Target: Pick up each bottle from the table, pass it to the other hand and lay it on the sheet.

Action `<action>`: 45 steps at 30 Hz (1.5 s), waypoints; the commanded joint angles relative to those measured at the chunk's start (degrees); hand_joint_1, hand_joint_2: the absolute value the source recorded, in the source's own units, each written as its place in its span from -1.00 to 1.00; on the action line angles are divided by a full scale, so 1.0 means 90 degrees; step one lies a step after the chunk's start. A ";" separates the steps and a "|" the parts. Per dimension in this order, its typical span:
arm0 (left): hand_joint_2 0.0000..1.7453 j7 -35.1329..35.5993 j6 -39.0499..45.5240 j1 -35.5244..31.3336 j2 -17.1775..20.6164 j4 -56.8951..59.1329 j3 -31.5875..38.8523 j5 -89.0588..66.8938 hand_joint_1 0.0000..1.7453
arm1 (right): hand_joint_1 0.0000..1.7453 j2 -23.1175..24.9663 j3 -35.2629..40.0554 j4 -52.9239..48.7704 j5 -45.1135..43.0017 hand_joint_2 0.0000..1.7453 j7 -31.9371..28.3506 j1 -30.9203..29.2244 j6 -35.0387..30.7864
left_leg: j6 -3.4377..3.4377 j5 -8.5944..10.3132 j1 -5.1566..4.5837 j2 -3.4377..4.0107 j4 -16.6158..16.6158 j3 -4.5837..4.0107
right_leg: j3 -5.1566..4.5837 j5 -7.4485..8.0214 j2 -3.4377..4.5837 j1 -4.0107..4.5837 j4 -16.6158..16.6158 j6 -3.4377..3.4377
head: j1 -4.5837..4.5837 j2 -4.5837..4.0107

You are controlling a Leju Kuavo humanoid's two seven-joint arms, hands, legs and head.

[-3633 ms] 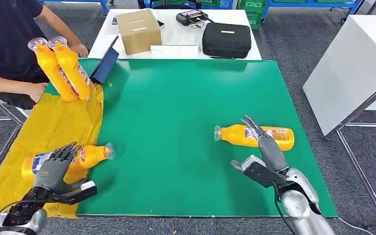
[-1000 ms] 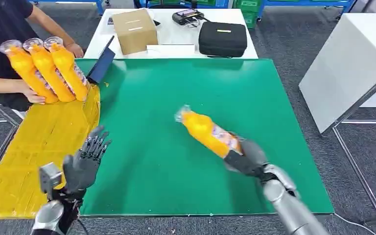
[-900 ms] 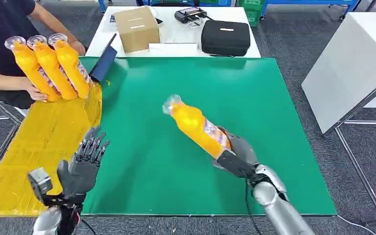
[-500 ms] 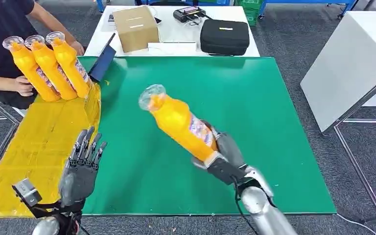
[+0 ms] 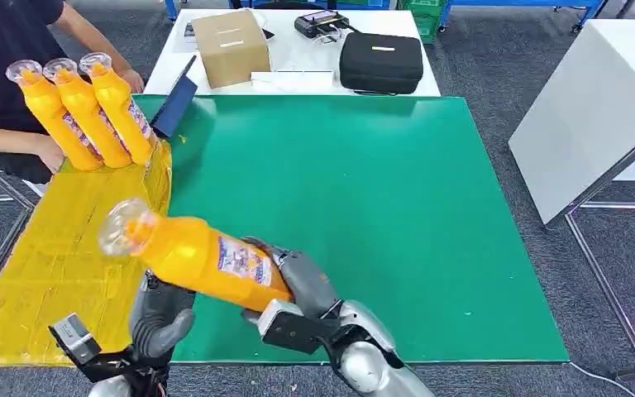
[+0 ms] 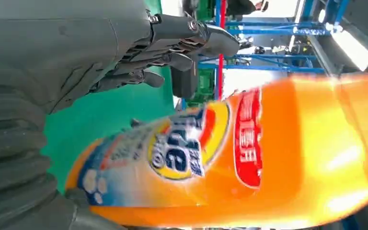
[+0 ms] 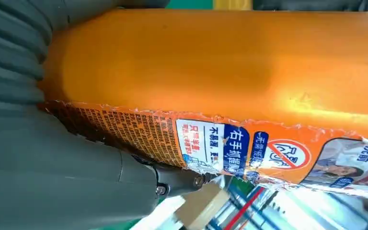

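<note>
My right hand [image 5: 302, 289] grips an orange bottle [image 5: 202, 260] by its base and holds it in the air, tilted, with the cap end over the edge of the yellow sheet [image 5: 41, 256]. My left hand [image 5: 161, 313] is just under the bottle's middle, partly hidden by it. In the left wrist view the left hand [image 6: 76, 52] has its fingers stretched out beside the labelled bottle [image 6: 230, 153], not closed round it. The right wrist view shows the bottle [image 7: 220, 62] against the right hand [image 7: 52, 167]. A person holds three more orange bottles [image 5: 91, 112] upright at the sheet's far end.
The green mat [image 5: 355, 182] covers the table to the right of the sheet. Behind it a white table carries a cardboard box [image 5: 231, 48] and a black case [image 5: 380, 62]. A dark blue tablet [image 5: 178, 107] leans at the mat's far left corner. A white table [image 5: 587, 107] stands at the right.
My right hand has lifted the bottle off the mat and carried it left across the table to my left hand, which has come in beneath it. The person now holds three bottles, not two.
</note>
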 commanded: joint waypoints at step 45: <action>1.00 -0.0548 0.2534 0.0016 0.0430 -0.0125 0.0338 -0.3601 1.00 | 1.00 -0.0765 -0.0413 0.0072 0.0510 1.00 0.0272 0.0246 -0.0403 | -0.0002 -0.0001 0.0002 -0.0020 -0.0003 0.0009 | 0.0010 -0.0005 -0.0007 0.0000 -0.0007 -0.0002 | -0.0002 0.0000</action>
